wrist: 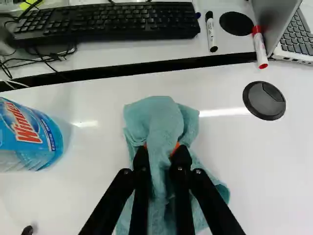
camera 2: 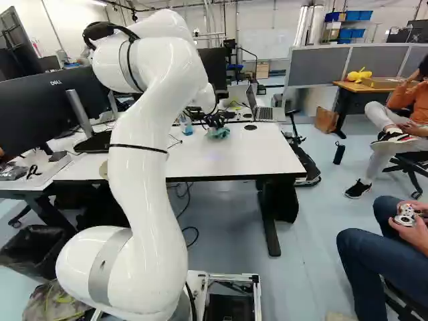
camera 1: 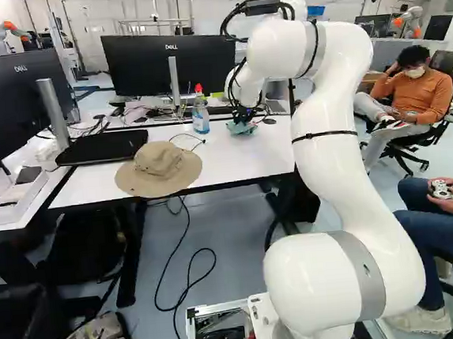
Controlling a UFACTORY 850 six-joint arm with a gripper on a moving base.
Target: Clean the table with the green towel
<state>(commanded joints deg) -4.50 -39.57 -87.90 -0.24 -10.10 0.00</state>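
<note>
My gripper (camera 1: 243, 116) is low over the white table (camera 1: 242, 162) in the left base view, at the bunched green towel (camera 1: 241, 128). In the wrist view the gripper (wrist: 161, 151) is shut on the teal-green towel (wrist: 159, 116), a fold of cloth pinched between its two orange pads. The rest of the towel spreads around and under the fingers on the tabletop (wrist: 107, 105). In the right base view the towel (camera 2: 218, 132) shows below the wrist. The fingers hide part of the cloth.
A blue spray bottle (camera 1: 200, 115) stands beside the towel. A tan hat (camera 1: 160, 169) lies near the table's front edge. Beyond a dark gap are a keyboard (wrist: 105, 20), markers (wrist: 259, 48) and a laptop (camera 2: 265, 112). Monitors (camera 1: 171, 62) stand behind.
</note>
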